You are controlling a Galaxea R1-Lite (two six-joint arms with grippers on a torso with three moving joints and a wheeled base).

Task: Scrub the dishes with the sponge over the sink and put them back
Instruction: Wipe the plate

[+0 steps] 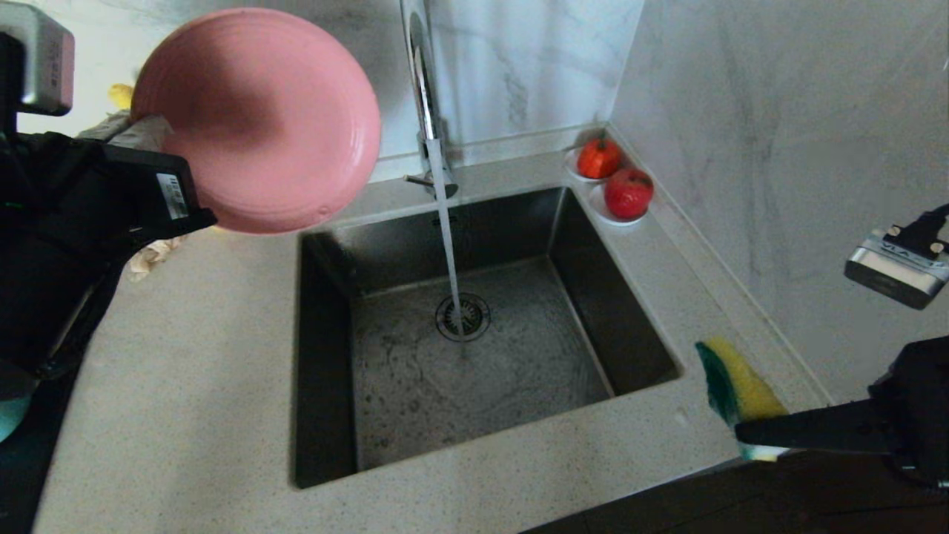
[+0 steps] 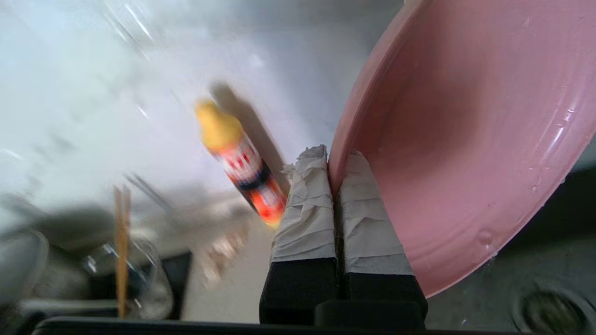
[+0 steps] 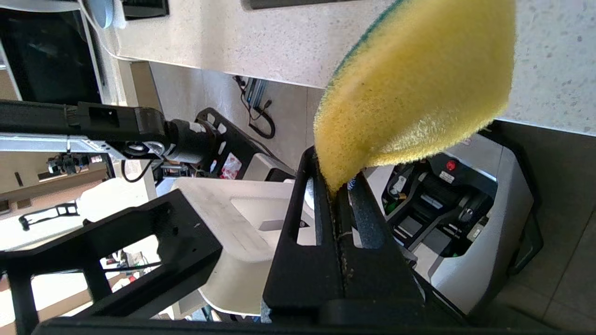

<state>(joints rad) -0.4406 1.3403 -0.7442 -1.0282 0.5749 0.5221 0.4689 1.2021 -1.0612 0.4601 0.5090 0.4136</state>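
Left claw (image 1: 148, 137) pinches the pink plate (image 1: 259, 119) left of the tap (image 1: 426, 96); right claw (image 1: 749, 434), clamped on the sponge (image 1: 734, 389), waits right of the sink (image 1: 482, 334).

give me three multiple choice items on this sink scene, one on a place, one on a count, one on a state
1. Where are the white saucers with red fruit?
A. at the sink's far right corner
B. inside the basin
C. beside the left claw

2. How many red fruits are there?
A. one
B. two
C. four

3. What is the tap doing?
A. running
B. off
C. dripping onto the plate

Answers:
1 A: the saucers sit on the counter by the back wall, right of the sink.
2 B: one fruit behind, one fruit in front.
3 A: from the tap a steady stream falls to the drain, missing the pink plate.
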